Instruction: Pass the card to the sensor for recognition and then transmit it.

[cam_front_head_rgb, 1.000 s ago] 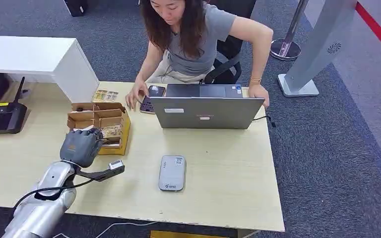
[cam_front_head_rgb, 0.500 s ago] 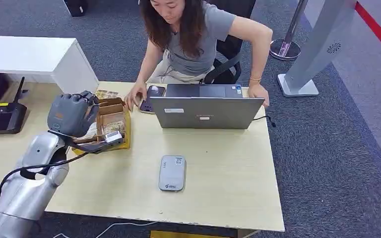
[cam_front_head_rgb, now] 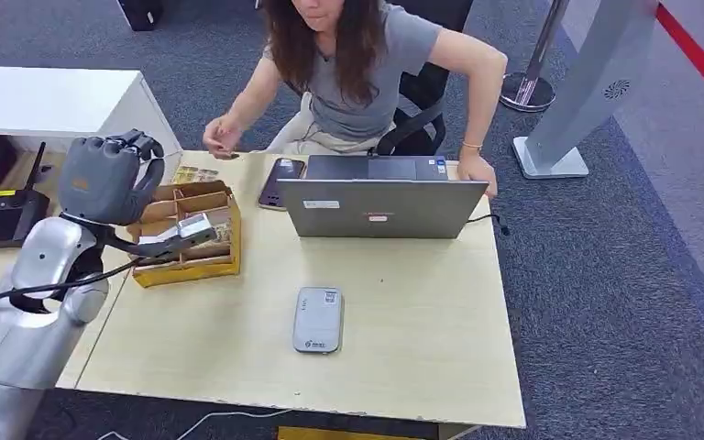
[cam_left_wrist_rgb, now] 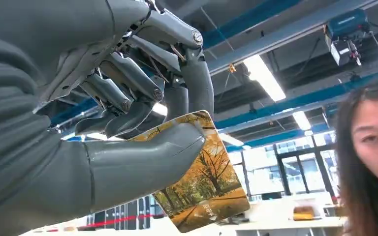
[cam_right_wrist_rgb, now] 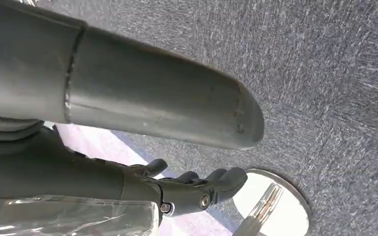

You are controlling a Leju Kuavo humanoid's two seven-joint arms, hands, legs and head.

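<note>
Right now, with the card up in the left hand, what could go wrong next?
1. The left hand pinches the card by one end, most of it sticking out, so it may slip on the way to the sensor.
2. The hand hovers above the cardboard box; a low swing could knock it.
3. The person's hand is close by, so contact is possible.

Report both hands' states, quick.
Left hand: holding the card, pinched between thumb and fingers.
Right hand: holds nothing; fingers look apart, so likely open.
</note>
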